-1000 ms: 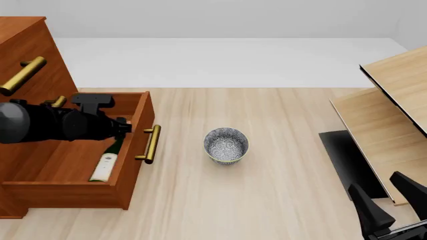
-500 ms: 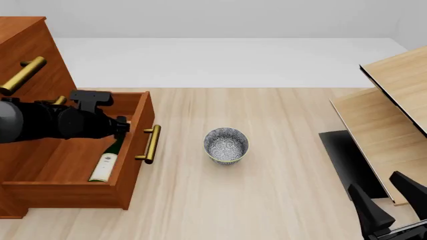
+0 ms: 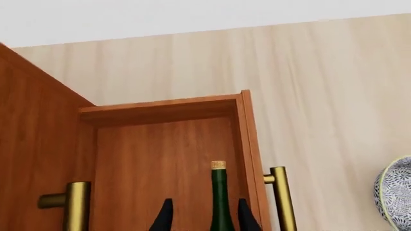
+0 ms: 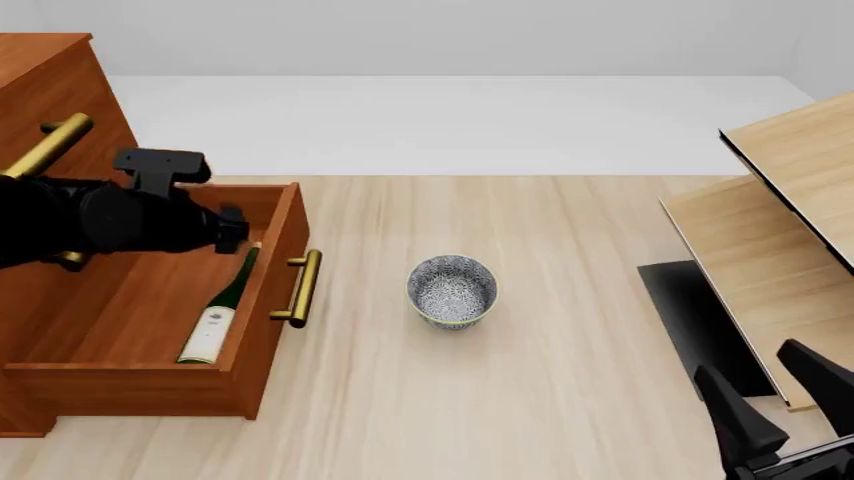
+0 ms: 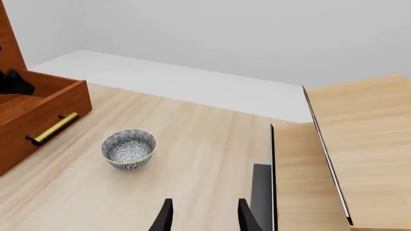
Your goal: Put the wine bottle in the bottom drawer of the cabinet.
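Filling most of the front view, a pale wood-grain table (image 4: 561,400) runs back to a plain white floor and grey wall. At the frame's right edge stands slanted light-wood panel furniture (image 4: 787,230) with a dark slab beneath it. At far left rises the reddish-brown cabinet (image 4: 47,90), its bottom drawer (image 4: 260,330) pulled open, brass bar handle (image 4: 306,288) on the front. The left gripper (image 3: 204,217) hangs above the drawer, its dark fingers spread to either side of the bottle's neck, gripping nothing. The right gripper (image 5: 204,214) sits at the lower right, fingers apart and empty. A blue-patterned bowl (image 4: 453,291) stands mid-table. The wine bottle (image 4: 220,312) lies on the drawer floor along its front wall: slim, dark green, white label, gold cap.
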